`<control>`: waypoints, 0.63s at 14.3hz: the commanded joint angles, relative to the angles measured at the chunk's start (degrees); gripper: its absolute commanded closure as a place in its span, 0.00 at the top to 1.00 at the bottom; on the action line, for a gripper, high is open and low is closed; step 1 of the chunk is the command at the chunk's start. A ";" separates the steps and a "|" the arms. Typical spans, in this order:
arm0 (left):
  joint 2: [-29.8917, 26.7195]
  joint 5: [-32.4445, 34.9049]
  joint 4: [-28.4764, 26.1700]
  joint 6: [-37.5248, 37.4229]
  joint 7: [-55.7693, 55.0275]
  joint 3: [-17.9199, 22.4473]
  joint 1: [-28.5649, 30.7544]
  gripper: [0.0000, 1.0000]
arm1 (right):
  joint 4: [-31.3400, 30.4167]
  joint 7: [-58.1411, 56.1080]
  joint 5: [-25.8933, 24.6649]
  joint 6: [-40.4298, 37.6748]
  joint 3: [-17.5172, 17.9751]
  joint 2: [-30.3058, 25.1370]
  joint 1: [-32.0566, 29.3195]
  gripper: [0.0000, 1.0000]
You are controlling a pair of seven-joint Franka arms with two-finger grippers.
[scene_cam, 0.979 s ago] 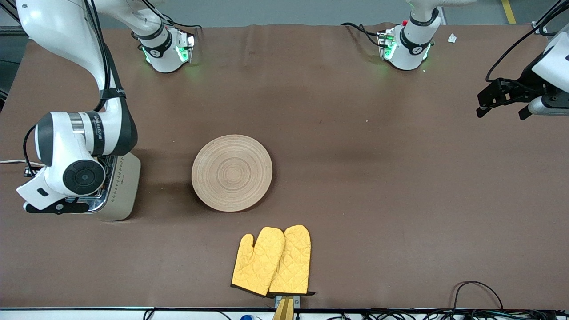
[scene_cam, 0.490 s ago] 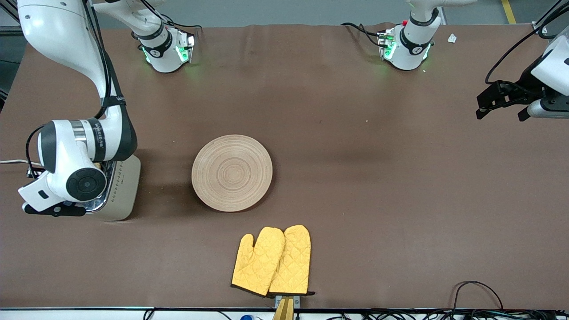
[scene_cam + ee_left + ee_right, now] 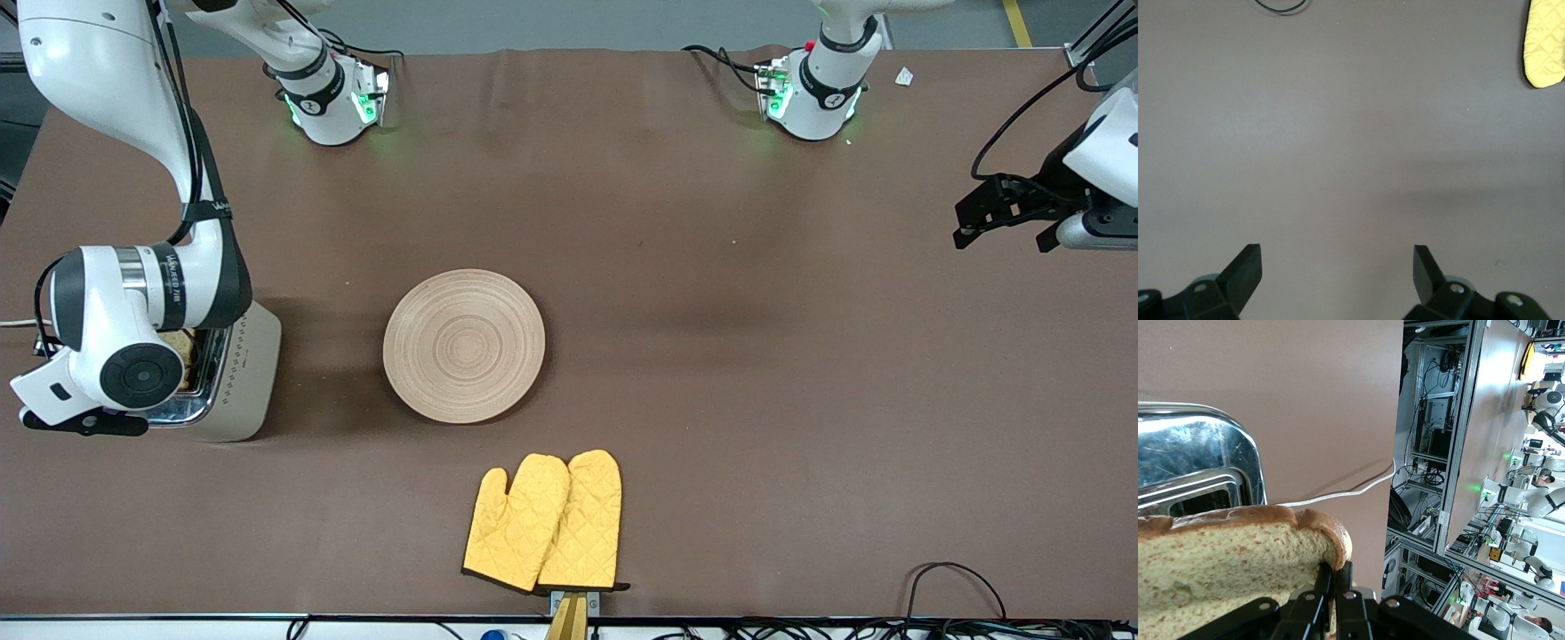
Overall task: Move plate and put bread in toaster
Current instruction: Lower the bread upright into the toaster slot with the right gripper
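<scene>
Right gripper (image 3: 1331,587): fingers pinched on the bread (image 3: 1225,567) — over the toaster (image 3: 240,373), at the right arm's end of the bench (image 3: 800,400).
Left gripper (image 3: 1337,267): waits, fingers spread wide, empty.
Plate (image 3: 464,345): mid-bench — bare.

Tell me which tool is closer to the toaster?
Right. The right tool, shut on the bread, is over the toaster; the left tool waits open over the left arm's end of the table.

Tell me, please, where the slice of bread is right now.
The bread is pinched in the shut right gripper directly over the toaster's chrome top at the right arm's end of the table, not yet down in a slot; the front view shows only a sliver.
</scene>
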 commanded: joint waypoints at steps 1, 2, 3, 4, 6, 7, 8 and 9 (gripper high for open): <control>0.49 -0.05 1.22 -0.05 -0.69 -0.12 0.22 1.00 | 0.35 4.20 -1.03 -0.60 0.80 0.42 0.68 0.00; 0.49 -0.05 1.22 -0.05 -0.43 -0.12 0.22 1.00 | 0.35 6.40 -0.95 -0.68 0.80 1.03 1.82 0.00; 0.49 -0.05 1.22 -0.23 -0.34 -0.12 0.22 1.00 | 0.09 7.73 -0.60 -0.69 0.80 1.38 2.96 0.00; 0.40 -0.05 1.22 -0.40 -0.34 -0.12 0.22 1.00 | 0.09 7.83 -0.33 -0.69 0.80 1.47 3.58 0.00; 0.40 -0.05 1.22 -0.40 -0.25 -0.12 0.22 1.00 | 0.09 7.74 0.63 -0.16 0.98 1.73 3.59 0.00; 0.40 -0.05 1.30 -0.40 -0.25 -0.12 0.22 1.00 | 0.18 7.74 1.77 0.02 0.98 2.00 3.67 0.00; 0.40 -0.05 1.30 -0.40 -0.25 -0.12 0.22 1.00 | 0.27 7.65 3.26 0.28 0.98 2.35 3.67 0.00; 0.40 -0.05 1.22 -0.40 -0.08 -0.12 0.22 1.00 | 0.35 7.74 4.14 1.33 1.07 2.87 3.67 0.00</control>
